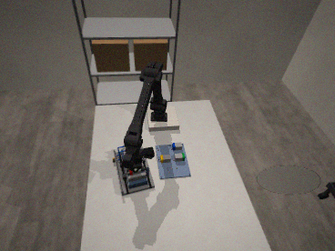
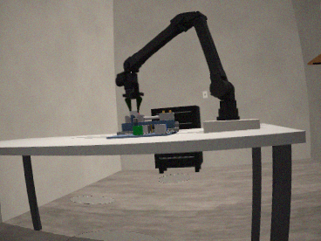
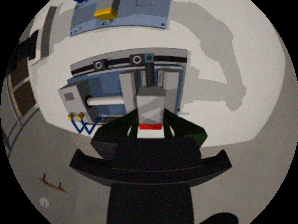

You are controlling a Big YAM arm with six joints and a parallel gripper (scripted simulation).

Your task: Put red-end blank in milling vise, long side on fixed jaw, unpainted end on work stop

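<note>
My gripper point(image 3: 150, 111) is shut on the grey blank with the red end point(image 3: 150, 111) and holds it over the milling vise point(image 3: 127, 90), between the jaws. The red end points toward me in the wrist view; the grey end points toward the work stop. In the top view the gripper point(image 1: 132, 169) stands over the vise point(image 1: 133, 172) at the table's left. In the exterior view the green fingers point(image 2: 133, 104) hang just above the vise point(image 2: 146, 123). I cannot tell whether the blank rests on the low bars.
A blue plate point(image 1: 173, 162) to the right of the vise holds three blanks with blue point(image 1: 177, 146), yellow point(image 1: 165, 157) and green point(image 1: 179, 156) ends. The arm's base block point(image 1: 163, 122) stands behind. A shelf rack point(image 1: 128, 50) is behind the table.
</note>
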